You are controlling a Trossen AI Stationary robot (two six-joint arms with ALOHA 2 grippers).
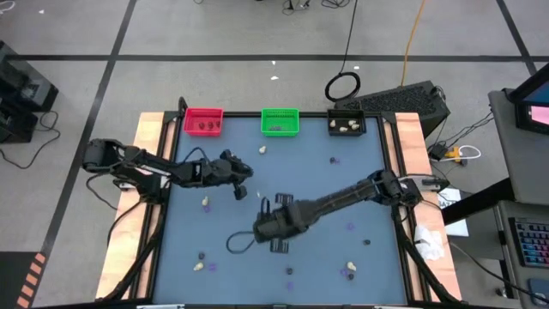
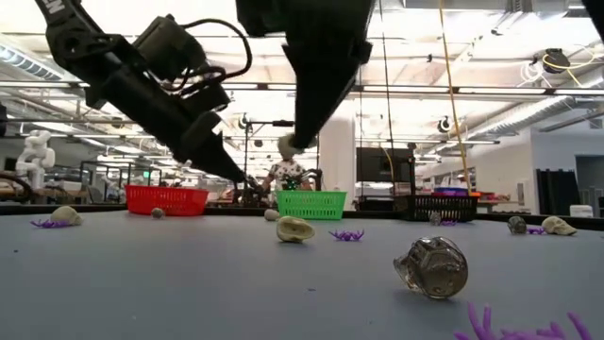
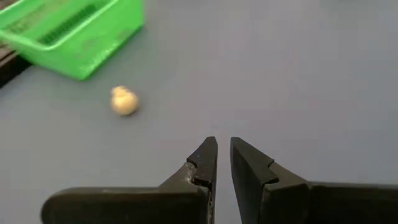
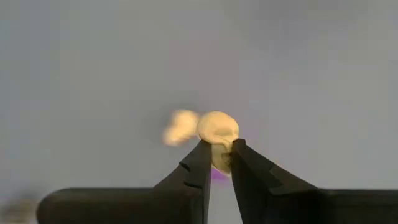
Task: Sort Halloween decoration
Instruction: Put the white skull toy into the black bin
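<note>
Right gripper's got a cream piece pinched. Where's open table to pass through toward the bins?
Bare: mat right of the right gripper, below the black bin, save a few purple and dark bits. Crowded: left gripper, front edge's trinkets.

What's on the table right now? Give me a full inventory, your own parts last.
Red rectangular plastic bin: one, far edge, left; dark lumps inside.
Green rectangular plastic bin: one, far edge, middle.
Black rectangular bin: one, far edge, right; cream lumps inside.
Cream-white skull-like lumps: several loose, e.g. near the green bin, centre-left, near edge.
Dark grey-black lumps: a few loose, e.g. near-left, right.
Flat purple spider-shaped bits: several, e.g. far right, near edge.
Blue-grey tabletop: one.
Left gripper: nearly shut, empty, above the table left of centre.
Right gripper: shut on a cream-white lump, lifted above table centre.
</note>
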